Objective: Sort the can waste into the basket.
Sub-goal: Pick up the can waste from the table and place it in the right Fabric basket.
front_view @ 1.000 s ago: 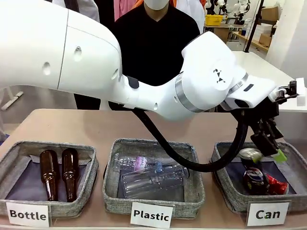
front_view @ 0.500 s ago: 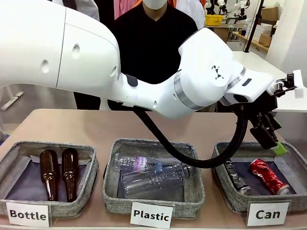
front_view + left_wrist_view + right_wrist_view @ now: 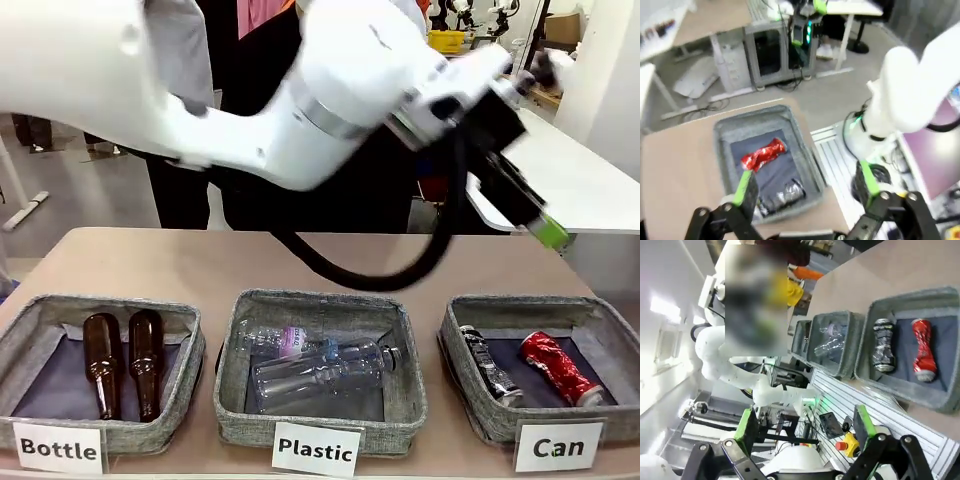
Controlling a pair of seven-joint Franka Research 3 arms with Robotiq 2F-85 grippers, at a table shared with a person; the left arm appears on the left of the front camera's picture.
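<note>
Front faces the person; both wrists (high up) share the basket (image 3: 470,385).

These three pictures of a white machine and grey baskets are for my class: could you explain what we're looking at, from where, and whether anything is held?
The machine is a two-armed robot at a table. The front view looks across it toward a person. The left gripper, open and holding nothing, hangs above the basket labelled "Can", where a black can and a red can lie. The other baskets hold brown bottles and clear plastic bottles. The other two pictures come from wrist cameras: left gripper, right gripper, both open and holding nothing.
</note>
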